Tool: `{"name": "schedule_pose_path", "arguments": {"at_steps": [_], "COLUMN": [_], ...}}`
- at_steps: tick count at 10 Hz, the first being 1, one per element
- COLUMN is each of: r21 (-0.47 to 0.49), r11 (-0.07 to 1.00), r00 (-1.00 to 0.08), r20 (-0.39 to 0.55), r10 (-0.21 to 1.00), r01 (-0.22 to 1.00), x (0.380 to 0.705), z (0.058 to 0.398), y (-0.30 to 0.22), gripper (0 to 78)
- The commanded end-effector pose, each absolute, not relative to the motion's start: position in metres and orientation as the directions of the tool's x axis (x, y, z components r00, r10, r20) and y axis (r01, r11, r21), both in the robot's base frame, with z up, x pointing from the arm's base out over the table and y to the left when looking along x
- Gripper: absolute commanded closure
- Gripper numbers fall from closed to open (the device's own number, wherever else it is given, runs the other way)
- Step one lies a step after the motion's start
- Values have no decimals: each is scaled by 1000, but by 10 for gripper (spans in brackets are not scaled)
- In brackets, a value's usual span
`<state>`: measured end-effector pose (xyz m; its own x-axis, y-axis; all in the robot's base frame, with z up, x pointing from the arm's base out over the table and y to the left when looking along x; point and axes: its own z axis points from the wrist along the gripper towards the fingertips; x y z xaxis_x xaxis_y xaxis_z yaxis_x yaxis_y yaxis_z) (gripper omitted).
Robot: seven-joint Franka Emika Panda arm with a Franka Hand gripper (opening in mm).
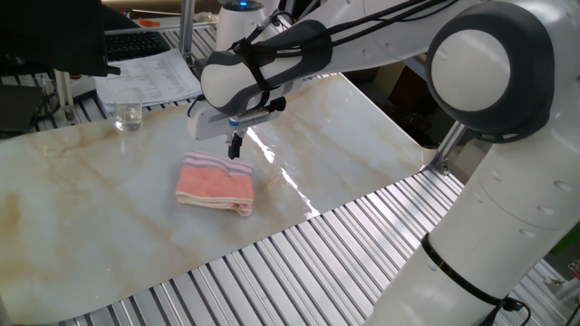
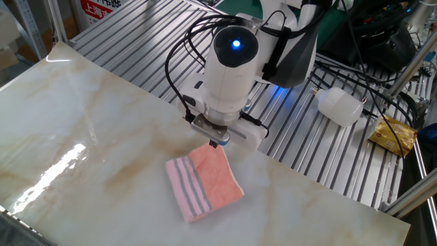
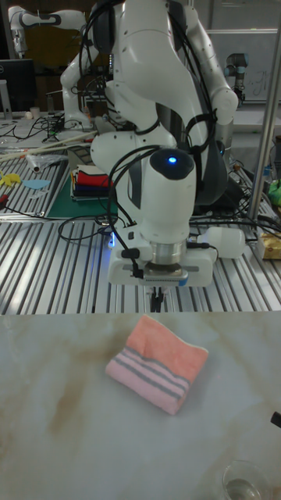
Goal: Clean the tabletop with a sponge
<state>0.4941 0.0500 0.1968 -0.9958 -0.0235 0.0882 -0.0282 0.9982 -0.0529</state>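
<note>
The sponge (image 1: 215, 184) is a salmon-pink folded pad with grey-and-white stripes on one edge. It lies flat on the glossy marble tabletop (image 1: 91, 208). It also shows in the other fixed view as the sponge (image 2: 205, 181) and in the tall view as the sponge (image 3: 158, 363). My gripper (image 1: 236, 148) hangs just above the sponge's edge, pointing down. Its fingers are partly closed with nothing between them. The same gripper (image 2: 216, 142) sits over the salmon end, and in the tall view the gripper (image 3: 157, 299) is just behind the pad.
A drinking glass (image 1: 128, 115) stands at the slab's far left corner, near papers (image 1: 149, 72). Ribbed metal slats (image 1: 299, 263) border the slab. A white light bulb and a yellow packet (image 2: 392, 135) lie on the slats behind the arm.
</note>
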Motion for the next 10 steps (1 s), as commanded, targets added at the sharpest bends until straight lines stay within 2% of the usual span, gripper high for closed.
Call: {"name": "schedule_pose_path", "arguments": {"at_steps": [1, 5, 9, 10], "r21": [-38, -38, -39, -40], "r11": [999, 999, 999, 999], "r00": [-997, -997, -998, -997], "r20": [74, 70, 67, 75], "r10": [-27, -21, 5, 17], "r01": [-30, -23, 3, 14], "x": [495, 497, 498, 500], "z": [197, 204, 230, 246], "y": [49, 46, 39, 40], "gripper": [764, 764, 764, 764]}}
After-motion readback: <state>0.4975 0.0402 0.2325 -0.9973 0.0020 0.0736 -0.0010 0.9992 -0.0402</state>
